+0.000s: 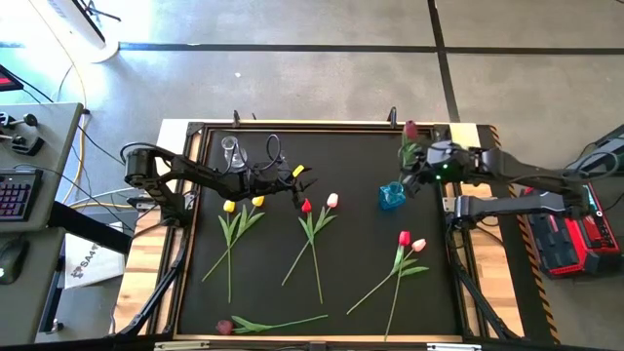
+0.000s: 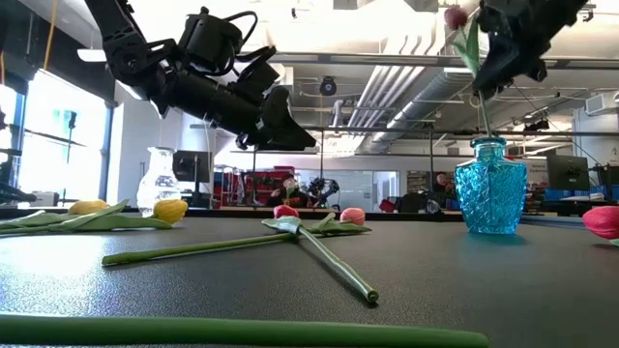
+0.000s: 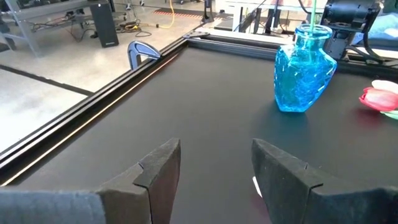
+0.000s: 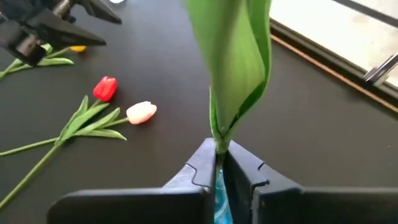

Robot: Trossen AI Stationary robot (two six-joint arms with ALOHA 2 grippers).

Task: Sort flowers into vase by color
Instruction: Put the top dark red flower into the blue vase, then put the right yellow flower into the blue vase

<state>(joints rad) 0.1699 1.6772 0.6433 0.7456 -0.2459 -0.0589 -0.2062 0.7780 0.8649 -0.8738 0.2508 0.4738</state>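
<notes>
My right gripper is above the blue glass vase, shut on a dark maroon tulip whose stem runs down into the vase's neck. My left gripper hangs open over bare mat, left of the blue vase, and holds nothing. A clear glass vase stands near the far-left corner. Lying flat on the mat are two yellow tulips, a red and pink pair, another red and pink pair and a maroon one. My right gripper pinches the maroon tulip's stem between its two fingers, just below the base of the big green leaf. The fingers lie across the stem. The tulip stands roughly upright, head above the gripper, its lower stem in the blue vase's mouth.
A raised black frame borders the mat, with wooden strips outside it. Bare mat lies between the left gripper and the blue vase. Stems and leaves of the lying tulips spread over the mat's middle and near part.
</notes>
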